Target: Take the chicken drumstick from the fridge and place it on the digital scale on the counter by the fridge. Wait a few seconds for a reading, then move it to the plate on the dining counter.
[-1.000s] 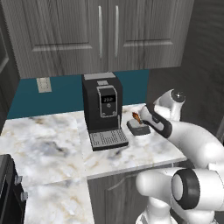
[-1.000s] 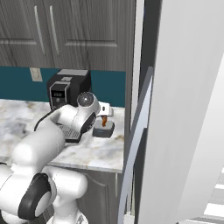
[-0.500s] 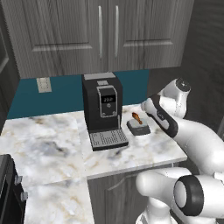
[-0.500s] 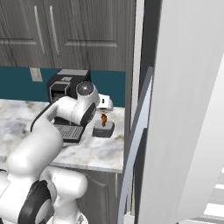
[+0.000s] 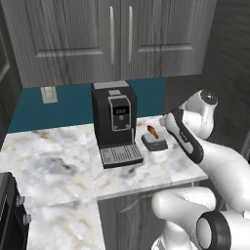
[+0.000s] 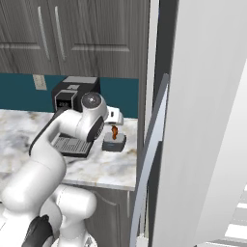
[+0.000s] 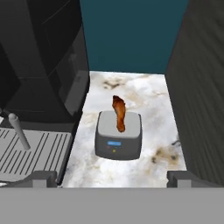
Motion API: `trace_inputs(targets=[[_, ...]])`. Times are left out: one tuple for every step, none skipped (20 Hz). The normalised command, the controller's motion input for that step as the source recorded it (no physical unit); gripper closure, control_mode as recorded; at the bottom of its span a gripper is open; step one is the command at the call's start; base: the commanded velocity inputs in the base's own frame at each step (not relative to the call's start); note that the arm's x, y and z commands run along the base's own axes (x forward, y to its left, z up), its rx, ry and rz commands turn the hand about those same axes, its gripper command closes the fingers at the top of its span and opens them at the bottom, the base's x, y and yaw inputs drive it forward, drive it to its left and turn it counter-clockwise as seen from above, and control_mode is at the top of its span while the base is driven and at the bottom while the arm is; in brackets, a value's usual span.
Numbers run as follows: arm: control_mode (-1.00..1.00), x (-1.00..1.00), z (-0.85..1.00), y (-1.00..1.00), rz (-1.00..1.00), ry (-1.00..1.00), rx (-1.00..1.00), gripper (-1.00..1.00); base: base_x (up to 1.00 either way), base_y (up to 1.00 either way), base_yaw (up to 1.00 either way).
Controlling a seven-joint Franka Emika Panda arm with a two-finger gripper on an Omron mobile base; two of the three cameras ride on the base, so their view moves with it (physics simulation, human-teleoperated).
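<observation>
Drumstick: small orange-brown chicken drumstick [image 7: 118,113] is sitting on the lighter top of the flat grey digital scale [image 7: 118,141], nothing gripping it.
Scale: it is standing on the white-grey marble counter [image 5: 58,156], between the tall black coffee machine [image 5: 114,123] and the dark side panel of the grey-silver fridge [image 6: 193,120].
Gripper: two-finger gripper [image 7: 113,178] is hanging open and empty, its dark fingertips [image 7: 43,176] spread well wider than the scale and set apart from it, on the near side.
Progress: fetching from the fridge and setting on the scale are looking finished; the weighing pause is most likely the step in hand (a small lit strip is showing on the scale's front). Regrasping and carrying to the plate on the dining counter are remaining.
Room: the scale is occupying a narrow slot, with the coffee machine's drip tray [image 7: 30,155] close on one side and the fridge wall close on the other; free marble is lying in front, towards the counter edge.
Risk: the open fridge door [image 6: 149,159] is standing just beside the counter end, so I judge any swing that way needs care.
</observation>
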Motion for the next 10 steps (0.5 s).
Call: trace_inputs(targets=[[-1.00,-0.16,0.00,0.00,0.00,0.00,0.00,-1.00,0.00,0.00,0.00],[-1.00,-0.14,0.00,0.00,0.00,0.00,0.00,-1.00,0.00,0.00,0.00],[-1.00,-0.12,0.00,0.00,0.00,0.00,0.00,-1.00,0.00,0.00,0.00],[-1.00,-0.11,0.00,0.00,0.00,0.00,0.00,-1.00,0.00,0.00,0.00],[-1.00,-0.09,0.00,0.00,0.00,0.00,0.00,-1.00,0.00,0.00,0.00],[-1.00,-0.08,0.00,0.00,0.00,0.00,0.00,-1.00,0.00,0.00,0.00],[-1.00,-0.06,0.00,0.00,0.00,0.00,0.00,-1.00,0.00,0.00,0.00],[-1.00,-0.04,0.00,0.00,0.00,0.00,0.00,-1.00,0.00,0.00,0.00],[-1.00,-0.03,0.00,0.00,0.00,0.00,0.00,-1.00,0.00,0.00,0.00],[-1.00,-0.01,0.00,0.00,0.00,0.00,0.00,-1.00,0.00,0.00,0.00]])
